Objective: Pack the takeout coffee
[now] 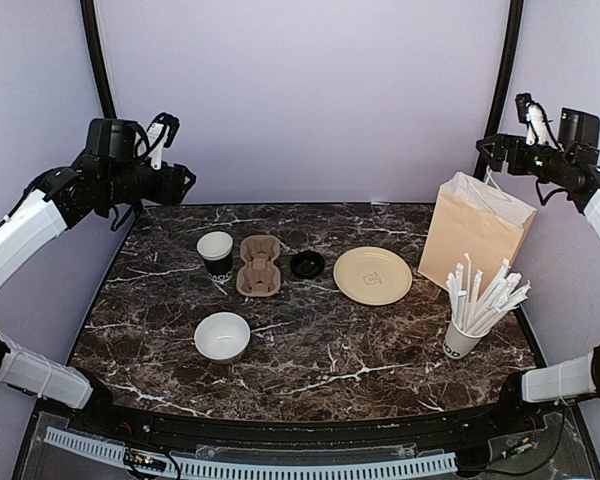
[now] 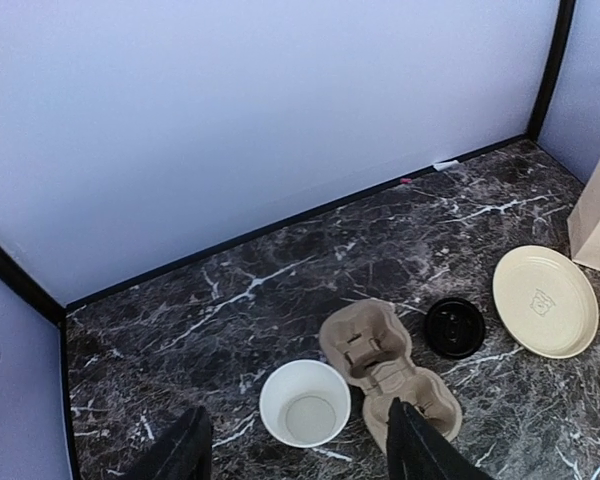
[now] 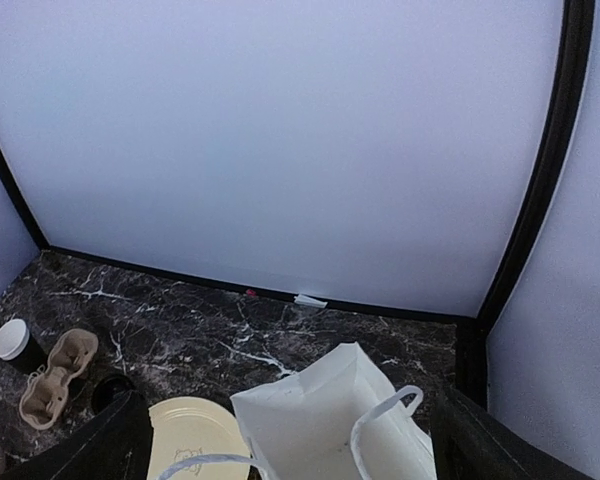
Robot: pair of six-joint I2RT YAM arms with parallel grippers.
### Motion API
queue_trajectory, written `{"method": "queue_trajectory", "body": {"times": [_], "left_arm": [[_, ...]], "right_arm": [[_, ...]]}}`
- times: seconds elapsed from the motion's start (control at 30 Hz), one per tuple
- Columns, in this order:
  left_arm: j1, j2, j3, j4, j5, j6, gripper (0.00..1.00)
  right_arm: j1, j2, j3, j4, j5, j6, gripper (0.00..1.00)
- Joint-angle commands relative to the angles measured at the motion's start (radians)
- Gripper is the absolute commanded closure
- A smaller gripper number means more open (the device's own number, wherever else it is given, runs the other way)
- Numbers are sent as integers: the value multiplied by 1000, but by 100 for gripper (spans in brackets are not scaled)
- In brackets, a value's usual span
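The takeout coffee cup [image 1: 216,253] stands upright and uncovered at the back left of the table, black below with a pale band and pale inside. Its round black lid [image 1: 307,264] lies apart on the table, to the right of a brown cardboard cup carrier [image 1: 259,265]. My left gripper [image 1: 183,183] is open and empty, raised high over the back left. In the left wrist view the cup [image 2: 304,403] sits between the fingers [image 2: 185,452], far below them. My right gripper [image 1: 492,152] is open and empty, high above the open paper bag [image 1: 474,233].
A cream plate [image 1: 372,275] lies left of the bag. A wide white bowl [image 1: 222,336] sits near the front left. A white cup of straws [image 1: 463,340] stands at the front right. The right wrist view looks down into the bag's [image 3: 330,420] open mouth with its white handles.
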Motion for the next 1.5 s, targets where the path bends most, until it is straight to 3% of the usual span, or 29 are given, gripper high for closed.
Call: {"method": "queue_trajectory", "body": {"times": [0.0, 0.13, 0.3, 0.43, 0.57, 0.8, 1.1, 1.47], "left_arm": [[-87, 70, 97, -63, 47, -3, 40], [-152, 149, 162, -108, 47, -35, 44], [-194, 262, 223, -223, 5, -79, 47], [-194, 390, 254, -344, -41, -160, 38], [-191, 452, 230, -355, -34, -201, 32], [-123, 560, 320, -394, -22, -196, 38], [-39, 668, 411, -465, 7, -201, 41], [-17, 761, 460, -474, 20, -153, 60]], "right_arm": [[56, -4, 29, -56, -157, -84, 4], [190, 6, 35, -127, -175, -186, 10], [442, 46, -13, -208, -145, -350, 18], [600, 92, -153, -195, -269, -497, 24], [703, 158, -235, -201, -245, -613, 37], [764, 200, -291, -180, -203, -645, 45], [773, 157, -285, -159, -88, -628, 46], [772, 134, -335, -132, -8, -635, 49]]}}
